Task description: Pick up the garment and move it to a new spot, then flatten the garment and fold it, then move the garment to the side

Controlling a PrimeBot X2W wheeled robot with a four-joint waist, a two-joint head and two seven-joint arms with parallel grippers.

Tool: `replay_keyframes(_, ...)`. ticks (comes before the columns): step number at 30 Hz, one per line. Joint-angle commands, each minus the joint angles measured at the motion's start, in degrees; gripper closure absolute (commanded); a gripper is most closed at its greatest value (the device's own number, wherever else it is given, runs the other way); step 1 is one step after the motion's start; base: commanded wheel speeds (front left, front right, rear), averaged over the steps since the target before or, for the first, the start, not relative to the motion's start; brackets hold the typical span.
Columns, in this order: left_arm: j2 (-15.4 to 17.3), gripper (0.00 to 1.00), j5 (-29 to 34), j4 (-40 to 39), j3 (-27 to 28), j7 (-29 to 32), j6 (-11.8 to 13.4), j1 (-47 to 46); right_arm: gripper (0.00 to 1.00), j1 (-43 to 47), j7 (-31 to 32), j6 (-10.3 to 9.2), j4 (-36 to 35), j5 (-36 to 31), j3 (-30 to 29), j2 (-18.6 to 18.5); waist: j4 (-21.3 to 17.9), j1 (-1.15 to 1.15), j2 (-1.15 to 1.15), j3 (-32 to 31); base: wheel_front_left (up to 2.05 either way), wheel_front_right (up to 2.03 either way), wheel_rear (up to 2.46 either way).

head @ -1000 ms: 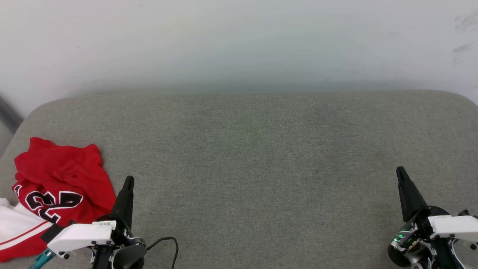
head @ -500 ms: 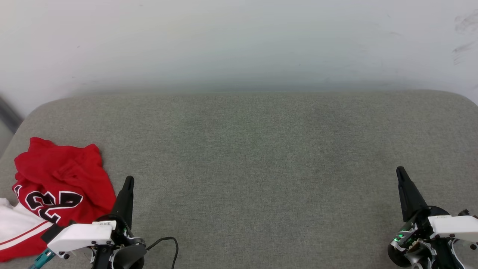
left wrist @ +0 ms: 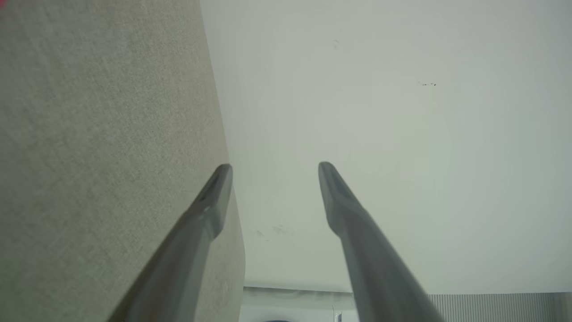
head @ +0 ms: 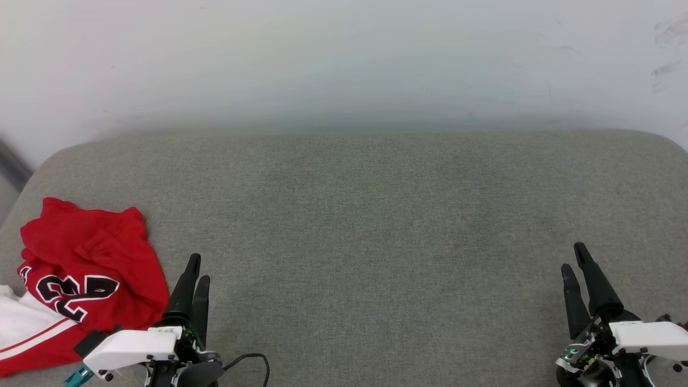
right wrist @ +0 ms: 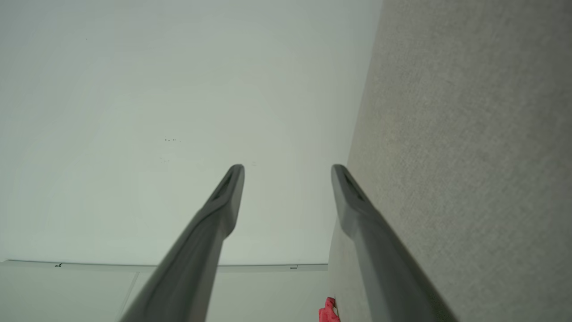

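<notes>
A: Biggest first: pale wall (head: 344,54) at the back, then the grey upholstered surface (head: 376,215), bare across the middle and right.

B: And the red jersey T-shirt (head: 91,258)?

A: Crumpled in a heap at the near left edge of that surface. Black, white-outlined number facing up, white sleeve with red stripes trailing toward the corner. Just beside the left hand (head: 199,269); contact impossible to tell.

B: Handling?

A: Probably light, soft and floppy, with no stiffness at all. Likely to sag and bunch from a single pinch. Best taken at a raised red fold near the top of the heap for the move. Later at two spread points, shoulders or hem corners, for flattening.

B: State of the hands?

A: Left hand with fingers parted, gripping nothing. Same for the right hand (head: 572,257) at the near right, well apart from the shirt.

B: Against a second ago?

A: Pressed together then into one dark spike on each side; spread now on both. Shirt unmoved. Black cable (head: 252,359) by the left wrist nudged slightly rightward.
</notes>
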Motion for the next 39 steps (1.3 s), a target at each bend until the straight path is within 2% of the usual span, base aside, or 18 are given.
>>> replay_keyframes(1,0.11,0.00,0.04,-1.60,-0.91,-0.79,-0.02,-1.65,0.00,-0.85,-0.78,0.01,-1.59,-0.73,0.47,-0.01,-0.01,0.00,0.00,0.01,0.00,0.00,0.00)
replay_keyframes(12,0.43,0.00,1.86,-4.39,-4.87,-3.83,-0.03,-2.19,0.00,-0.55,-3.74,0.01,-4.04,-6.23,1.64,-0.01,-0.05,0.00,0.00,-0.05,0.00,0.00,0.00)
replay_keyframes(17,0.99,0.00,4.50,-5.27,-6.79,-5.13,-0.03,-2.59,0.00,-0.39,-4.95,0.01,-5.21,-10.89,2.08,0.00,-0.03,0.00,0.00,-0.07,0.00,0.00,0.00)
replay_keyframes(21,0.82,0.00,6.81,-6.10,-7.32,-6.07,-0.03,-2.70,0.00,-0.36,-5.87,0.01,-6.18,-17.33,2.74,-0.24,0.00,0.00,0.00,-0.09,0.00,0.00,0.00)
replay_keyframes(32,2.16,0.00,20.84,-5.67,-10.55,-8.43,-0.03,-3.66,0.00,-0.07,-8.24,0.01,-7.37,-34.14,4.12,-0.97,0.13,0.00,0.00,-0.22,0.00,0.00,0.00)
replay_keyframes(39,1.20,0.00,30.47,-4.91,-10.15,-9.77,-0.03,-3.75,0.00,0.03,-9.15,0.02,-7.26,-43.57,4.98,-1.22,0.25,0.00,0.00,-0.33,0.00,0.00,0.00)
